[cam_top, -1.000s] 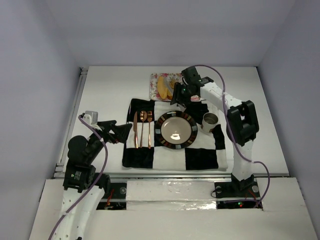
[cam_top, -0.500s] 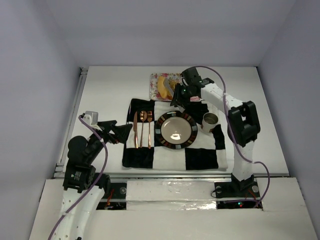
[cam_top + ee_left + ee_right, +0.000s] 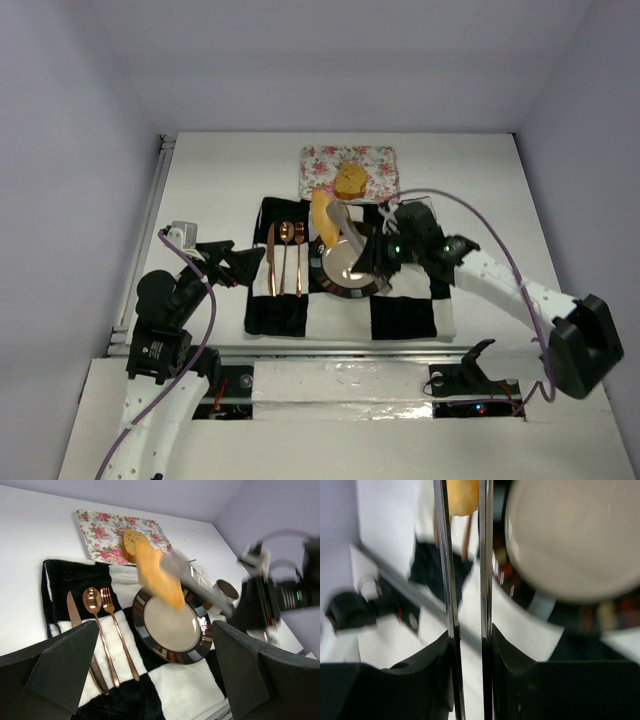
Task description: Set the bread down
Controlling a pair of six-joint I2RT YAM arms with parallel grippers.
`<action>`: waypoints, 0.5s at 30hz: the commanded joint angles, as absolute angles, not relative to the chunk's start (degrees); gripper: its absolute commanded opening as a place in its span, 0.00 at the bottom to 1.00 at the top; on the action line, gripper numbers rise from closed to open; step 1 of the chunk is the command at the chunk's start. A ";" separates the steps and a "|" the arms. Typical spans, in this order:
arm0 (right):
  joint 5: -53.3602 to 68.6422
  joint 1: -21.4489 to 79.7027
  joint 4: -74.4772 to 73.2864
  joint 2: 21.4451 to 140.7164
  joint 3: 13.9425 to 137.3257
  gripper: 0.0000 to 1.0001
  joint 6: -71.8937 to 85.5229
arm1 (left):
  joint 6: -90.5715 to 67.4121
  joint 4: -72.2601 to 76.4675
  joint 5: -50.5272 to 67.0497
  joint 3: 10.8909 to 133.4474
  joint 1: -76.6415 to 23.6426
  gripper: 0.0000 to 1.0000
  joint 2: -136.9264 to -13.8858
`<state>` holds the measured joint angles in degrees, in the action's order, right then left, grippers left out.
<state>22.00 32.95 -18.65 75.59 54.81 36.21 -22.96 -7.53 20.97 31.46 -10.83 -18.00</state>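
The longer, yellower bread slice (image 3: 322, 218) (image 3: 331, 227) is held on edge between the long metal tongs in my right gripper, in the air over the far left rim of the striped-rim plate (image 3: 336, 288). It shows in the left wrist view (image 3: 159, 577) and in the right wrist view (image 3: 462, 495), which also shows the plate (image 3: 575, 545). The rounder, browner bread (image 3: 349, 181) lies on the floral tray (image 3: 378, 163). My left gripper (image 3: 243, 265) is open and empty, high at the mat's left edge.
A black-and-white checked mat (image 3: 400, 318) lies under the plate. A copper knife (image 3: 271, 262), spoon (image 3: 286, 255) and fork (image 3: 299, 258) lie left of the plate. A metal cup (image 3: 226, 590) stands right of the plate, behind my right arm.
My right arm has pulled back from the floral tray toward the plate, carrying the longer slice with it. The rounder bread stays on the tray. The left arm has not moved.
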 commanded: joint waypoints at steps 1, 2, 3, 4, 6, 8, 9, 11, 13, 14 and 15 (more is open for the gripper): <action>19.78 39.45 -12.84 66.82 45.82 0.28 42.44 | -22.41 -4.57 21.53 31.11 -11.07 0.97 -18.63; 18.99 42.16 -12.22 62.45 41.35 0.28 45.41 | -22.50 -4.48 21.71 31.20 -11.07 0.97 -18.81; 18.29 43.14 -11.17 60.49 39.39 0.28 46.57 | -22.50 -4.40 21.71 31.11 -11.07 0.97 -18.98; 16.89 44.02 -10.81 58.90 37.72 0.28 47.80 | -22.50 -4.39 21.80 31.11 -11.07 0.97 -19.25; 16.52 45.87 -9.59 55.57 33.32 0.28 50.52 | -22.50 -4.39 21.80 31.03 -11.07 0.96 -19.86; 16.09 46.58 -8.53 54.85 31.47 0.28 51.33 | -22.59 -4.48 21.80 31.20 -11.07 0.96 -20.13; 16.17 46.58 -8.09 55.02 30.33 0.28 51.50 | -22.67 -4.57 21.71 31.11 -11.07 0.96 -20.30; 17.05 47.11 -7.12 55.63 29.53 0.29 51.50 | -22.76 -4.66 21.45 31.20 -11.07 0.96 -20.56; 16.62 47.11 -7.12 56.51 29.70 0.30 50.89 | -22.76 -4.75 21.27 31.11 -11.07 0.96 -20.65; 16.35 47.11 -7.29 56.69 30.14 0.36 50.63 | -22.76 -4.75 21.18 31.20 -11.07 0.96 -20.74; 16.17 47.11 -7.64 56.78 30.58 0.40 50.10 | -22.85 -4.75 21.09 31.20 -11.07 0.96 -20.83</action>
